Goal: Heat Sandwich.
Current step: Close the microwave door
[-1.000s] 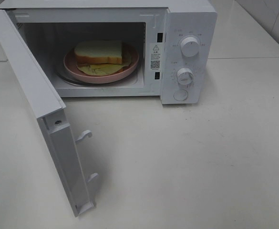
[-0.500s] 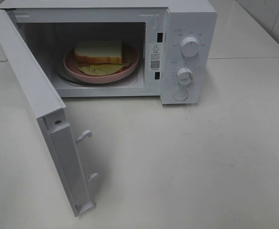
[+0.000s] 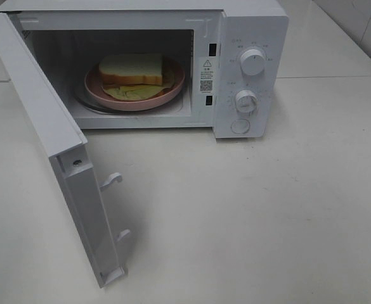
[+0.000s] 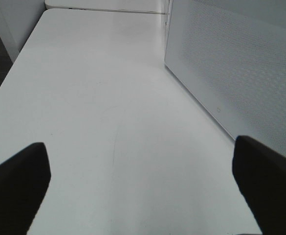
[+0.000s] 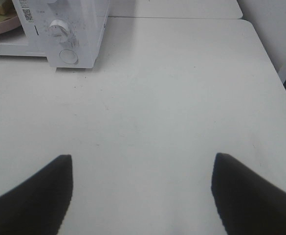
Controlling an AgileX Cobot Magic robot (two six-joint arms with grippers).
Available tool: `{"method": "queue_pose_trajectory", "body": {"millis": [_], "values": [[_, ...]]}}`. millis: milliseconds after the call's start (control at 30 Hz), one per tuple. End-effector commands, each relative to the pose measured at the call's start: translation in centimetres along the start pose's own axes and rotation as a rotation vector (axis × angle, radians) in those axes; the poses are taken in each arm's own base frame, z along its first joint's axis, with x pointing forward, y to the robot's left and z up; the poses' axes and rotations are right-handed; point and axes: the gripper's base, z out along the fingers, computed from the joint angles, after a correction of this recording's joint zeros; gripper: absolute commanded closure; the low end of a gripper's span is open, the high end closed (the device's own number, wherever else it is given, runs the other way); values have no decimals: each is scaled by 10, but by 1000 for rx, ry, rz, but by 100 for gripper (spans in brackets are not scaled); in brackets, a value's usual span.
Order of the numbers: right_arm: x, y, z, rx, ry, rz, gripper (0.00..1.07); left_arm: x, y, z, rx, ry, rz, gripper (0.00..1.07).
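Nothing moved since the earlier frames. Sandwich [image 3: 132, 69] sits on the pink plate [image 3: 136, 103] inside the open microwave [image 3: 252, 25], upper left of the high view, with its long axis left-right and crust edge facing front. Left tool [image 4: 142, 164] is spread and empty, angled down over the counter [image 3: 248, 209] beside the door [image 3: 39, 120]. Right tool [image 5: 142, 178] is spread and empty too, over bare counter.

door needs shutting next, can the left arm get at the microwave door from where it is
Probably yes: the door shows its outer face just beside the arm's open jaws, with only table between.
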Motion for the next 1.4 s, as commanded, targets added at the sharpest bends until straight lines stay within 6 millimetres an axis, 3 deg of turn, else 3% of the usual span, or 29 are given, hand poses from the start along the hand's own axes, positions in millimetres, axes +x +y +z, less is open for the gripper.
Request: {"method": "queue_pose_trajectory", "body": {"millis": [33, 1067, 1400], "values": [[1, 0, -4, 7, -38, 10, 31, 2, 0, -2, 1, -12, 7, 10], [1, 0, -4, 7, -38, 10, 31, 1, 0, -1, 3, -10, -2, 13], [1, 0, -4, 7, -38, 10, 31, -20, 0, 12, 2, 40, 1, 18]]}}
